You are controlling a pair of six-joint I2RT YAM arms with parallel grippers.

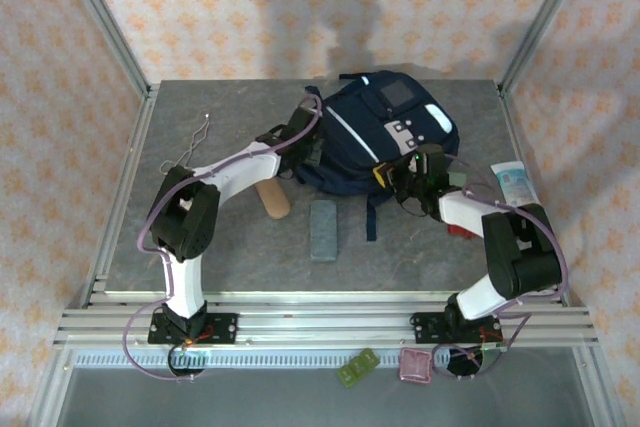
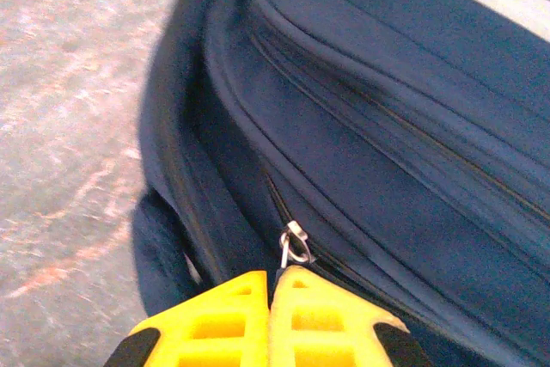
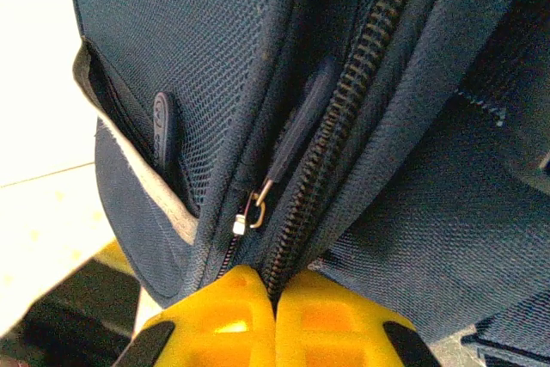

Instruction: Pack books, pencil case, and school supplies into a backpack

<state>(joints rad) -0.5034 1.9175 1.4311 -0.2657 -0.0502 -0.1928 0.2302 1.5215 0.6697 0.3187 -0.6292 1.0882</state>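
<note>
left gripper (image 2: 268, 288) clenched, zipper pull (image 2: 295, 242) touching its tips, zipper track ran ahead-left | right gripper (image 3: 275, 288) pinched backpack (image 1: 370, 147) seam, straight ahead | backpack lay between both grippers

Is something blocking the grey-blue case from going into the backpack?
Only bare table lies between the case and the backpack. But the zipper looks shut, so the closed bag itself blocks entry.

Table (image 1: 230, 257) holds backpack (image 1: 370, 137), tan case (image 1: 273, 202), grey case (image 1: 324, 229).
</note>
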